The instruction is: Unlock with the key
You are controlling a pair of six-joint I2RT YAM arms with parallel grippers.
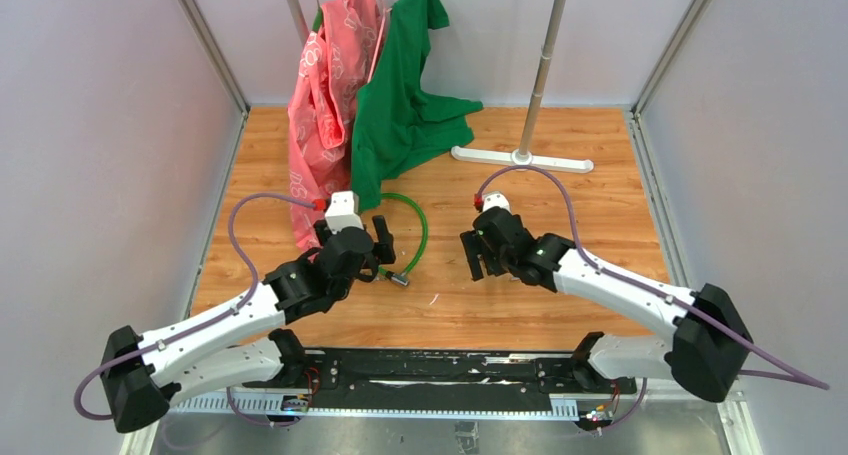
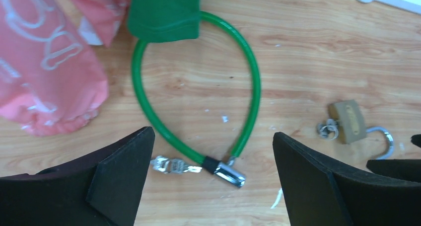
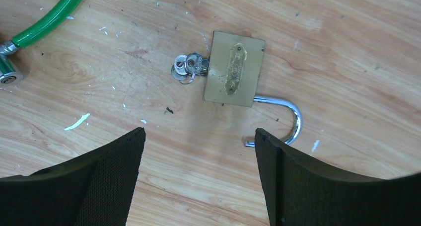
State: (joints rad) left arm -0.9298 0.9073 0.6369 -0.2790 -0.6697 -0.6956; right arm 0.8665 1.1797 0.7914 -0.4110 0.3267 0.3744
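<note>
Over the grained wooden table (image 2: 308, 52), left gripper (image 2: 212, 134) and right gripper (image 3: 198, 131) both gape empty, the glossy green cable lock (image 2: 255, 87) loops mid-frame, a flat brass padlock (image 2: 350, 121) lies right, and the key (image 2: 171, 165), tiny, thin, silvery, lies lower-centre beside the cable's steel head (image 2: 231, 172).

the key (image 2: 171, 165) lies at the left end of the cable lock (image 2: 256, 92), padlock (image 2: 350, 120) farther right.
</note>
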